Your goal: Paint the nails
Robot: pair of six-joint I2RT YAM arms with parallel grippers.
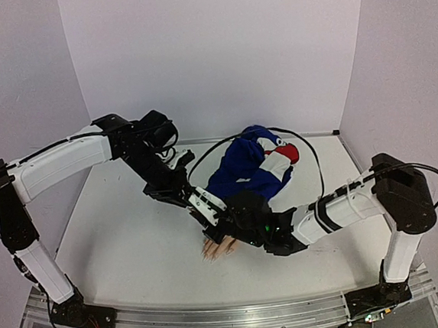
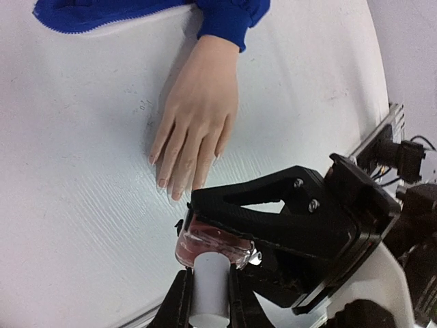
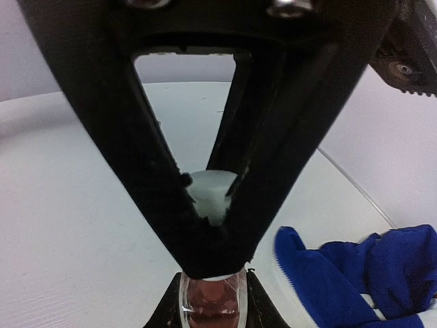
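The nails (image 2: 162, 182), small ovals at the fingertips of a single beige mannequin hand (image 2: 198, 102), lie turned up as the hand rests palm down, fingers spread, on the white bench (image 1: 126, 241). Its wrist disappears into a blue sleeve (image 2: 232, 17).

Just off the fingertips, two robot arms meet over one tiny polish bottle (image 2: 212, 242). The left gripper (image 2: 210, 280) is closed narrowly on the bottle's white cap (image 3: 208, 195). The right gripper (image 3: 210, 290) is pinched tight around the pinkish glass body. Cap and bottle sit in line between them, and whether the cap has been loosened cannot be told.

From above, both grippers crowd the hand so closely that only its fingertips (image 1: 219, 248) peek out from under them on the near side.

The count: one hand, one bottle, one cap, two arms, two grippers. How many nails are painted cannot be made out. They read as the same tone as the skin.

Beyond the hand, on the far side from the arm bases, the sleeve runs into a bundled blue garment (image 1: 243, 173) with white and red patches, heaped near the middle of the bench. A black cable (image 1: 310, 156) loops past it.

The bench top is matte white with faint scuffs, edged on the near side of the hand by an aluminium rail (image 1: 233, 320) that carries both arm bases. Plain pale walls (image 1: 217, 49) close in the back and both sides.
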